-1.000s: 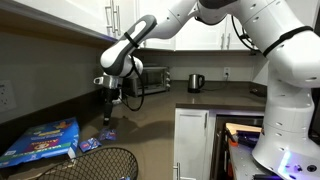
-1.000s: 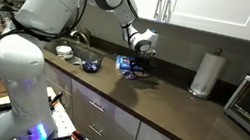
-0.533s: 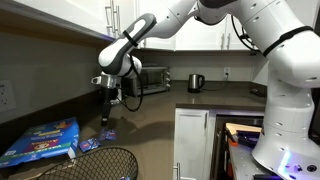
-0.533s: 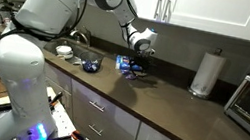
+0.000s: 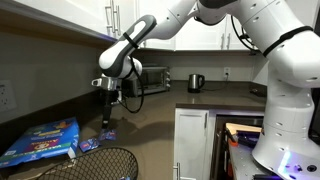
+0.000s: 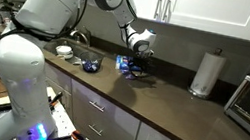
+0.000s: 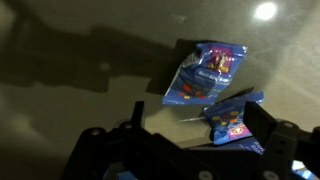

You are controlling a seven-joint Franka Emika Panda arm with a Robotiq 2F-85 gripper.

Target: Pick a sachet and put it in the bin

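Observation:
Two small blue-purple sachets lie on the dark counter. In the wrist view one sachet (image 7: pixel 206 74) lies ahead of the jaws. The other sachet (image 7: pixel 231 114) lies between the fingers, close to the right finger. My gripper (image 7: pixel 200 122) is open and points down just above them (image 5: pixel 108 112). In an exterior view the sachets (image 5: pixel 104 134) sit under the gripper. The round black wire-mesh bin (image 5: pixel 98 163) stands close by at the counter's near end. In the other exterior view my gripper (image 6: pixel 138 68) hovers beside a blue patch (image 6: pixel 123 64).
A large flat blue package with colourful print (image 5: pixel 42 140) lies beside the bin. A toaster oven (image 5: pixel 150 78) and a kettle (image 5: pixel 196 82) stand at the back of the counter. A paper towel roll (image 6: pixel 204 72) also stands on it, and a white bowl (image 6: pixel 64 50) stands in the sink.

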